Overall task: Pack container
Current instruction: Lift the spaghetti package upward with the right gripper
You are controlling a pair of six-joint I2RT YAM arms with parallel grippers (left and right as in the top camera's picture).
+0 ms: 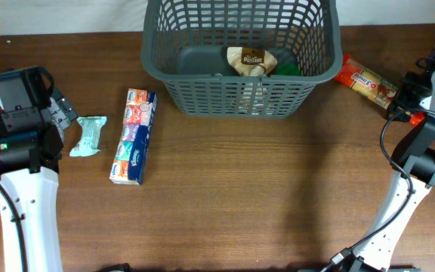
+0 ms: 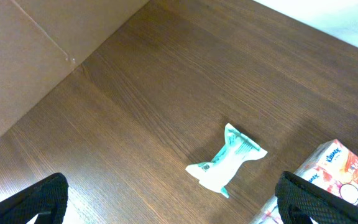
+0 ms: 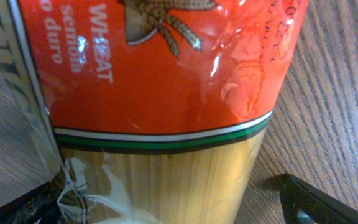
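Observation:
The dark grey lattice container [image 1: 202, 94] stands at the back middle of the table, holding a brown packet [image 1: 248, 60] and something green [image 1: 289, 68]. A red spaghetti packet [image 1: 365, 81] lies on the table right of the container and fills the right wrist view [image 3: 160, 74]. My right gripper [image 1: 402, 98] is at its near end, with open fingers [image 3: 166, 205] either side of it. My left gripper [image 1: 63, 112] is open and empty [image 2: 179, 205], just left of a small white-and-teal packet [image 1: 89, 136] that also shows in the left wrist view [image 2: 227, 158].
A multipack of tissue packets [image 1: 134, 136] lies left of the container, beside the teal packet, and shows at the left wrist view's right edge [image 2: 337, 171]. Brown wooden tabletop [image 1: 278, 196] runs across the front. A pale wall lies behind the container.

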